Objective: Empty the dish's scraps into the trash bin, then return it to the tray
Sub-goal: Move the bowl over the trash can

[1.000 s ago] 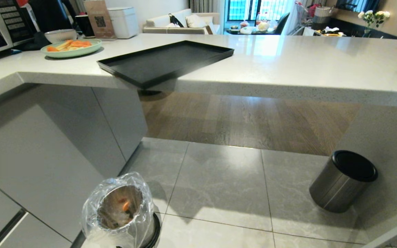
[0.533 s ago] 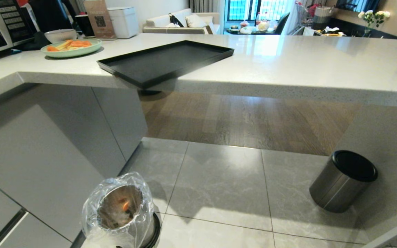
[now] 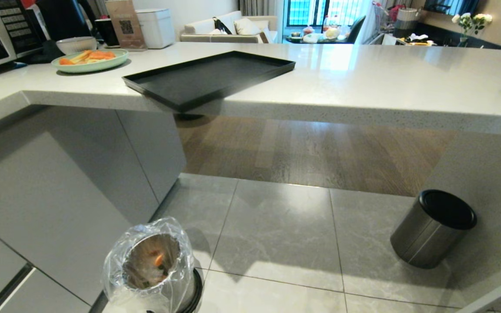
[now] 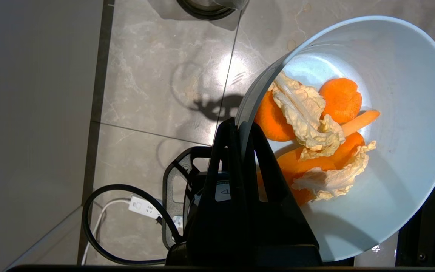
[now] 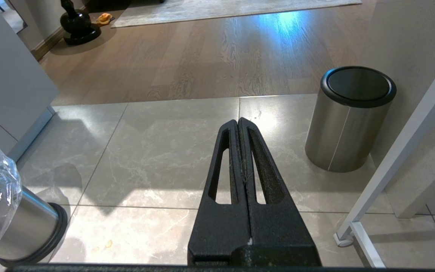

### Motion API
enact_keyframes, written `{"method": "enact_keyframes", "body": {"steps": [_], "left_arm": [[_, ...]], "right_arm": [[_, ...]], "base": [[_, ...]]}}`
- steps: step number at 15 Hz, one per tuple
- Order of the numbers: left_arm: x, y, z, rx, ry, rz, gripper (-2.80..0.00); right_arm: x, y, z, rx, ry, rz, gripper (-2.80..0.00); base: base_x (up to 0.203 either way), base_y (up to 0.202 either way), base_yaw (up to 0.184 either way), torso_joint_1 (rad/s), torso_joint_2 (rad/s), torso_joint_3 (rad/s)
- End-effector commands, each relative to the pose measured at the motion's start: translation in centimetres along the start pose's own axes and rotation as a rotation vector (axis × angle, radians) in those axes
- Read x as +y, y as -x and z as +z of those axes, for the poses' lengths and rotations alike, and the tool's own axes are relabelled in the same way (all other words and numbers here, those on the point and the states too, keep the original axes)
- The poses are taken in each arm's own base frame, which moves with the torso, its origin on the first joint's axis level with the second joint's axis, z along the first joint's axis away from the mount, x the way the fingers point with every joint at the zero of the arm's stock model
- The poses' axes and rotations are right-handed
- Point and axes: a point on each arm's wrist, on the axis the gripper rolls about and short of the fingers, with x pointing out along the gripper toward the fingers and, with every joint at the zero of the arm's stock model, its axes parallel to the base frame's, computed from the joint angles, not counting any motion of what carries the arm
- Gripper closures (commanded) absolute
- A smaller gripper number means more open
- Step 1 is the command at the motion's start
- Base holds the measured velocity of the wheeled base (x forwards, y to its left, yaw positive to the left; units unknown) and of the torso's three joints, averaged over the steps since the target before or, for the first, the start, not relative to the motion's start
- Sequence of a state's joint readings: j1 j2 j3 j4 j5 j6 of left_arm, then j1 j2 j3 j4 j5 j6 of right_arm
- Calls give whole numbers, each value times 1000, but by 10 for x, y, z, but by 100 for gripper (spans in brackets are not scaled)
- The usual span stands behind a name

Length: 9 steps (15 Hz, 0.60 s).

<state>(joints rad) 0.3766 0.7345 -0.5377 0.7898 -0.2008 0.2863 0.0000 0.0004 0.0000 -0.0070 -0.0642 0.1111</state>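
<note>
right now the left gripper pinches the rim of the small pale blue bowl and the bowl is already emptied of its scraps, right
Not quite. The left gripper does pinch the small pale blue bowl by its rim, but the left wrist view shows orange carrot pieces and pale leafy scraps inside it, not yet emptied.

- Trash bin (image 3: 152,271): lower frame edge of the head view is cutting off its base; the crinkly bag is blurring what is lying inside, only an orange speck is showing.
- Same bin in the right wrist view: frame edge is cropping it, mouth only partly showing.
- Dish (image 4: 372,181): the left claw (image 4: 241,126) is covering part of its near rim; the bottom edge of the left wrist view is running just below its lower side.
- Scraps (image 4: 315,139): the dish wall and claw are hiding some of the pieces.
- Both arms are falling outside the head view.
- Greyish-white bowl (image 3: 75,44): contents too small to tell.
</note>
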Motion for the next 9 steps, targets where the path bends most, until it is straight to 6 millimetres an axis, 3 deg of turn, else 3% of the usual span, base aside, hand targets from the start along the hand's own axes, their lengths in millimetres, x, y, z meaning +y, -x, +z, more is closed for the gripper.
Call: {"method": "enact_keyframes", "body": {"steps": [1, 9], "left_arm": [[0, 0, -1, 5, 0, -3, 0], [0, 0, -1, 5, 0, -3, 0]], "right_arm": [[0, 0, 1, -1, -1, 0, 0], [0, 0, 0, -1, -1, 0, 0]], "base": [[0, 0, 0, 0, 0, 0], [0, 0, 0, 0, 0, 0]]}}
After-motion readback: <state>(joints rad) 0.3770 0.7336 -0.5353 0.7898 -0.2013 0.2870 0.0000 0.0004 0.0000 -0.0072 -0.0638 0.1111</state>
